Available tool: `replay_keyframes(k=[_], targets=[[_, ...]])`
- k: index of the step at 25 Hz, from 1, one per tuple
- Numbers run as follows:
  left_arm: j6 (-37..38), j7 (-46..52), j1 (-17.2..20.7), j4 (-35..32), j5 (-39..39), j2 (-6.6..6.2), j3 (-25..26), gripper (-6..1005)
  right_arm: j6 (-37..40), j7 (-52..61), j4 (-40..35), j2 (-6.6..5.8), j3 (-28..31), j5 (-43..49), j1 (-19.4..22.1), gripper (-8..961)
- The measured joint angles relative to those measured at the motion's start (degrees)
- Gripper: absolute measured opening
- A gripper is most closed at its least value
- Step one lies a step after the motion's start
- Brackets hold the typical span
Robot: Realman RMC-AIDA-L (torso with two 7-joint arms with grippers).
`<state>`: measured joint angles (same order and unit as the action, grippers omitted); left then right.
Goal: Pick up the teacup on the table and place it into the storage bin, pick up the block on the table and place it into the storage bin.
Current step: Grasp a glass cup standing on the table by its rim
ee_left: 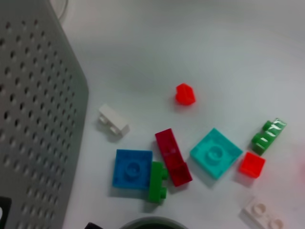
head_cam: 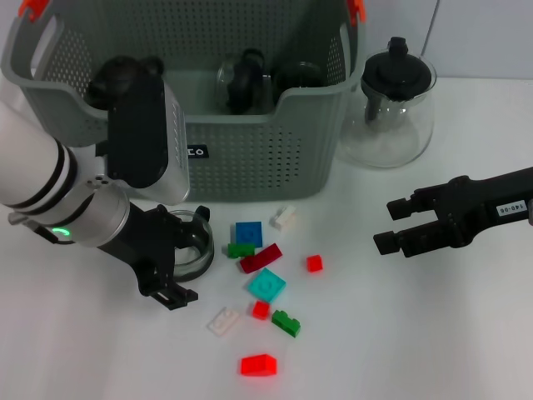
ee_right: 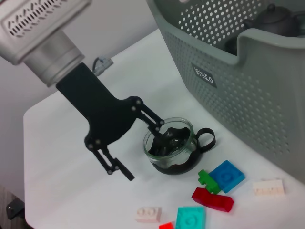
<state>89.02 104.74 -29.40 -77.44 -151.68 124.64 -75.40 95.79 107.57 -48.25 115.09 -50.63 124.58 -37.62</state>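
Right wrist view, teacup [ee_right: 170, 151] upright, handle toward storage bin

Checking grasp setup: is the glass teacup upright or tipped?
Upright. The clear glass teacup stands on the white table, rim up; one finger of the open left hand is inside it.

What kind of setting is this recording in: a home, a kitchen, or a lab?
Most likely a lab test tabletop, not a real kitchen: a bare white table with scattered toy blocks, a glass teacup and a perforated storage bin.
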Motion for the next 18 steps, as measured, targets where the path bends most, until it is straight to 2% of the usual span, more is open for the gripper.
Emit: replay_keyframes(k=[9,18], targets=[[-1.1,0.0,-0.6,4.2,-0.7,-0.1,-0.4,788,-0.5,0.0,0.5,0.05,0.1,0.1,0.0,842],[-5.6,1.7,-0.7,7.6,-0.8,-0.01,-1.0,786,-0.6,-0.2,0.5,0.05,0.1,0.1,0.0,842]])
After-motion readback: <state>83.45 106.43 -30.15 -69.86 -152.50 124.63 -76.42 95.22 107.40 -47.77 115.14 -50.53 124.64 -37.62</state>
